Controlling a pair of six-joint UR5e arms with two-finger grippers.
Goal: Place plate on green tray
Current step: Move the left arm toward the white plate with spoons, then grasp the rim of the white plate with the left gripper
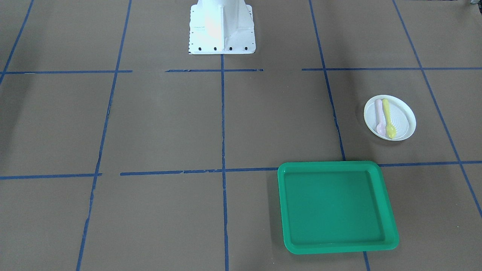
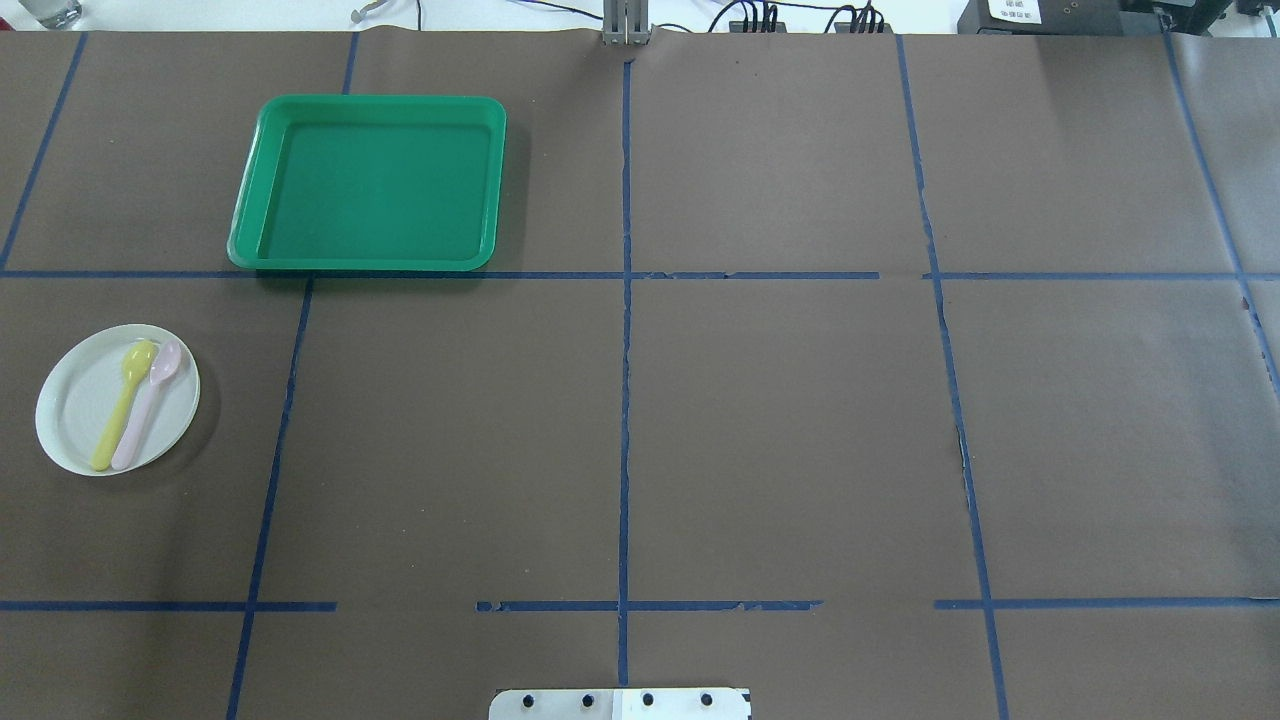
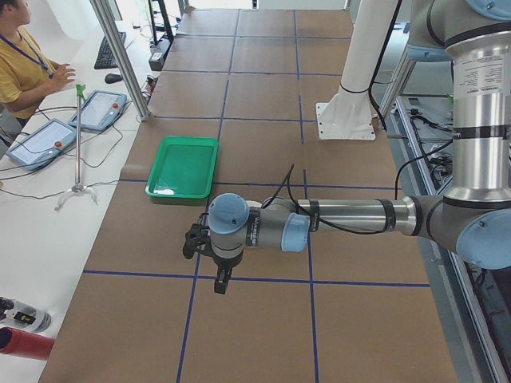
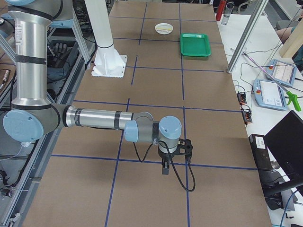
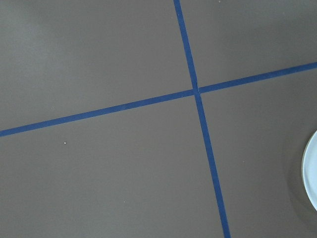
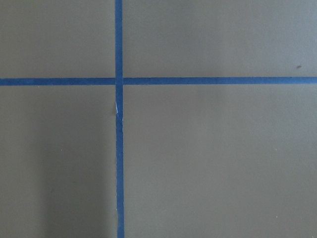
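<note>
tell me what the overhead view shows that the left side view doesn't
Only the overhead view shows the plate, on the table apart from the tray, with a yellow spoon and a pink spoon lying on it. Only the left side view shows the left arm stretched over the table, the left gripper pointing down, and a person in a yellow shirt; the arm seems to hide the plate there. Both show the green tray, empty, and the brown table with blue tape lines.
</note>
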